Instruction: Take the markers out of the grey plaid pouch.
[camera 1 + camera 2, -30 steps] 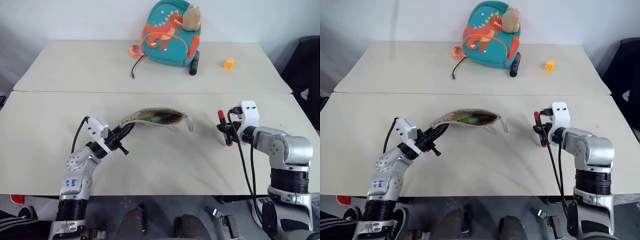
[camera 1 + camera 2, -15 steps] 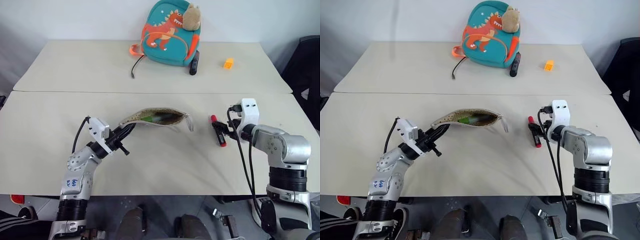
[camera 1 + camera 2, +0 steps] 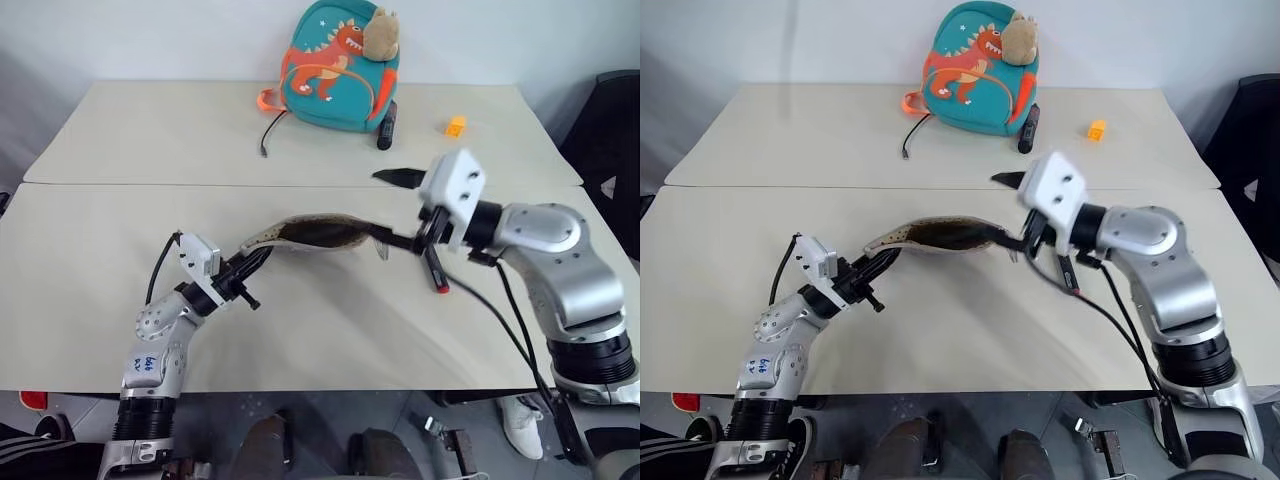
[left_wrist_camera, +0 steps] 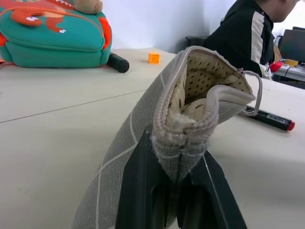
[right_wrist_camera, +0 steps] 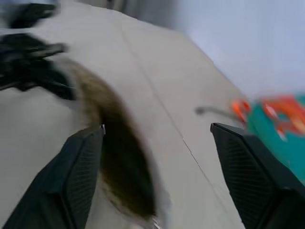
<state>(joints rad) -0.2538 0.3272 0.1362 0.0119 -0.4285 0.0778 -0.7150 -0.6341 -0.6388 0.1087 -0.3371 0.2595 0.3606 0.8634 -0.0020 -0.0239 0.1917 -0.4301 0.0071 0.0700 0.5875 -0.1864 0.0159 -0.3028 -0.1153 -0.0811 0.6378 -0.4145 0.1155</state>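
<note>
I have the flat grey plaid fabric pouch [image 3: 315, 233] near the middle of the near table, lifted off the surface at its left end and sagging along its length. My left gripper [image 4: 178, 179] has its two black fingers clamped on that end; the left wrist view shows the cloth bunched between them, with the dotted beige lining gaping above. The pouch's mouth faces up and looks dark inside; I cannot make out a marker in it from here.

My right gripper [image 3: 400, 208] hovers at about three o'clock from the pouch, just beside its zipper end, pointing towards it. Its jaws stand wide and hold nothing; in the right wrist view one finger [image 5: 81, 176] sits either side of the dark opening.

One short red-and-black marker [image 3: 436, 273] lies on the table at about four o'clock from the pouch, below my right wrist, so I judge that one is out.

The pouch is soft and light, and it will fold or collapse if I push on it, so my left clamp must keep the mouth taut. A marker is stiff, slim and smooth, and I would pinch it across the barrel near the exposed end and draw it out along the opening.
</note>
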